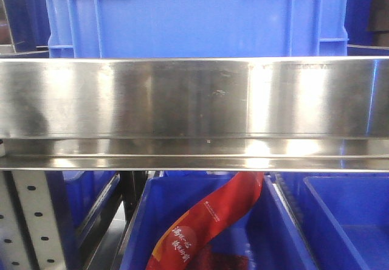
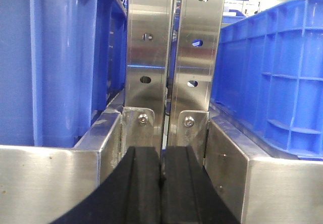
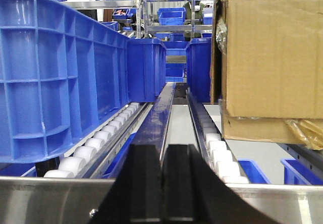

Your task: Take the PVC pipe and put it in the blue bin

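Pressing together at the bottom of the left wrist view, the left gripper [image 2: 161, 183] is showing two matte black ribbed fingers [image 2: 141, 188] meeting along a thin seam, with nothing between them. Just beyond, two brushed steel uprights [image 2: 149, 47] with oval holes are rising from bolted brackets, and ribbed blue plastic crates [image 2: 272, 77] are standing on either side.

The right gripper [image 3: 162, 188] is sitting likewise closed, its black fingers [image 3: 144, 188] nearly touching over a shiny steel rail. Ahead of it, white cylindrical rollers [image 3: 96, 146] are running away in two lanes; a tall ribbed blue bin [image 3: 55, 77] is resting on the left lane and a brown cardboard box [image 3: 275, 62] on the right, with more blue bins receding on far shelves.

The front view is being filled by a wide polished steel beam [image 1: 194, 100], a blue crate [image 1: 194, 14] behind it, and a glossy red wrapper [image 1: 206, 221] lying in a lower blue bin [image 1: 285, 233].

The PVC pipe is not showing in any view.
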